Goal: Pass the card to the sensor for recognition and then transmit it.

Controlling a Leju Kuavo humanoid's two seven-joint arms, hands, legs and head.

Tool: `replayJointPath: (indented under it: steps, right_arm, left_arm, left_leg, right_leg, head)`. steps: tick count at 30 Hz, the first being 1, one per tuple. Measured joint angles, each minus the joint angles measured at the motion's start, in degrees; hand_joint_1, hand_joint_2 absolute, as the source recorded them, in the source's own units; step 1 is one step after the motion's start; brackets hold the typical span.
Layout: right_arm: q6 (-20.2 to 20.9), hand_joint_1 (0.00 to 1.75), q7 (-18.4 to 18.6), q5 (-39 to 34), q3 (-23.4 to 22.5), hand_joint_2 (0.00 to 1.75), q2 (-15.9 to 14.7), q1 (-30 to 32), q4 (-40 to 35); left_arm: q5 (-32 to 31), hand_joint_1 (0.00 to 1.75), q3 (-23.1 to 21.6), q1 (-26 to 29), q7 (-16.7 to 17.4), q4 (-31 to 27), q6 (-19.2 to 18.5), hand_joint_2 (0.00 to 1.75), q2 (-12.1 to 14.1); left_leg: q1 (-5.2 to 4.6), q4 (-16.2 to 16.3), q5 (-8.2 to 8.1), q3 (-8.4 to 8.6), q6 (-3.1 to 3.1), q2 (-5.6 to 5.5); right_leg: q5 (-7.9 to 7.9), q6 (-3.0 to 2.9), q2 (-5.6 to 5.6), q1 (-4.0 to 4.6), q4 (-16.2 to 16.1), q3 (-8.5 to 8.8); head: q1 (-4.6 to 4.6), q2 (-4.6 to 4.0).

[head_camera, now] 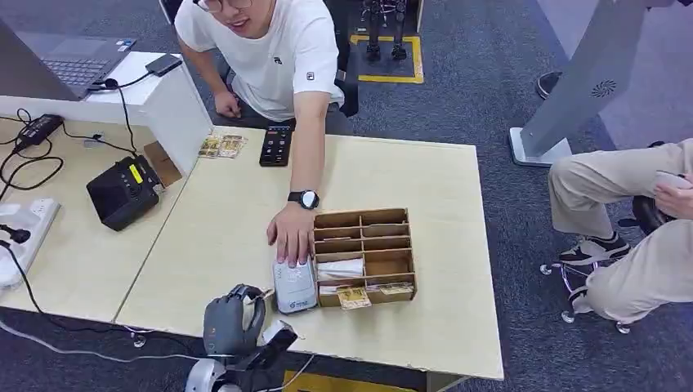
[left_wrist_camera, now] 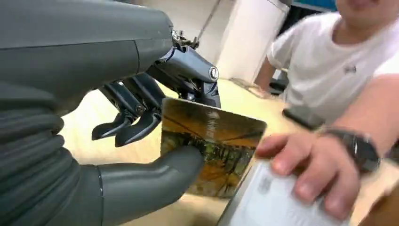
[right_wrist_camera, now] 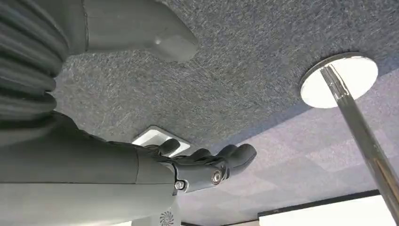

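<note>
The card (left_wrist_camera: 211, 141) is pinched betw. thumb and fingers of the left hand (head_camera: 234, 320), just beside the sensor (head_camera: 294, 287), which is steadied by a person's hand (head_camera: 290, 235). Card is judged light, stiff, slick; best kept held by one edge. The right hand (right_wrist_camera: 207, 162) is seen empty, fingers loosely apart, over grey carpet. Pale wooden table (head_camera: 441, 327), compartment tray (head_camera: 368, 255) beside sensor.

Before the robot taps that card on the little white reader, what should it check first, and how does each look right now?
1. Card held by left hand: ok, pinched between thumb and fingers.
2. Card near the reader: ok, its edge is beside it.
3. Card touching the reader: cannot tell.
4. Reader top free: not ok, a person's hand rests on its far end.
5. Right hand out of the way: ok, it hangs over the carpet, holding nothing.
</note>
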Motion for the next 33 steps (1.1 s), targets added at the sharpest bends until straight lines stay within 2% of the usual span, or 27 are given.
replayJointPath:
  steps: [2,4,9,14,17,23,33]
  right_arm:
    - [0.00,0.00,0.04,0.00,0.00,1.75,0.00,0.00,0.00]
    - [0.00,0.00,-0.09,0.22,0.00,1.75,0.00,-0.01,0.00]
    - [0.00,0.00,-0.48,0.68,0.00,1.75,0.00,-0.02,0.00]
    - [0.00,0.00,-0.94,1.25,0.00,1.75,0.00,-0.02,0.00]
    - [0.00,0.00,-1.05,1.47,0.00,1.75,0.00,-0.04,0.00]
    - [0.00,0.00,-2.36,3.00,0.00,1.75,0.00,-0.13,0.39]
    - [0.00,0.00,-3.80,4.22,0.00,1.75,0.02,-0.58,1.64]
  left_arm:
    - [5.85,1.75,0.90,0.16,-3.28,-1.36,-0.02,1.75,-0.22]
    - [12.11,1.75,1.03,0.26,-4.84,-3.45,-0.02,1.75,-0.37]
    - [20.87,1.75,0.83,0.37,-5.39,-8.29,-0.13,1.75,-0.41]
    - [25.90,1.75,-1.81,0.18,-3.40,-12.40,-0.20,1.75,-0.24]
    - [26.42,1.75,-3.36,-0.26,-1.95,-14.17,-0.22,1.75,0.05]
    - [24.93,1.75,-3.62,-3.50,0.62,-14.95,-0.22,1.75,0.24]
    - [22.36,1.75,-3.62,-11.71,3.42,-12.07,-0.24,1.75,0.92]
  left_leg:
    - [-0.01,0.00,0.00,0.04,0.00,0.06]
    - [0.00,0.01,0.00,0.04,0.00,0.10]
    - [0.02,0.01,0.00,0.05,-0.01,0.16]
    - [0.01,0.00,0.00,0.04,-0.01,0.17]
    - [0.01,0.01,0.00,0.03,-0.01,0.17]
    - [0.01,0.01,0.00,0.03,-0.01,0.16]
    - [0.02,0.01,0.03,0.03,-0.03,0.15]
  right_leg:
    - [0.01,0.01,0.07,-0.01,0.00,-0.03]
    - [0.02,0.01,0.10,0.00,0.00,-0.06]
    - [0.01,0.01,0.18,0.01,0.00,-0.09]
    - [0.02,0.01,0.19,0.01,0.00,-0.09]
    - [0.02,0.01,0.20,0.00,0.00,-0.09]
    - [0.02,0.01,0.18,0.01,0.00,-0.08]
    - [0.03,0.00,0.18,0.01,0.02,-0.06]
  head:
    - [-0.05,0.00]
    - [-0.05,0.00]
    - [-0.02,0.00]
    - [-0.02,0.00]
    - [-0.02,0.00]
    - [-0.02,0.00]
    - [-0.02,0.00]
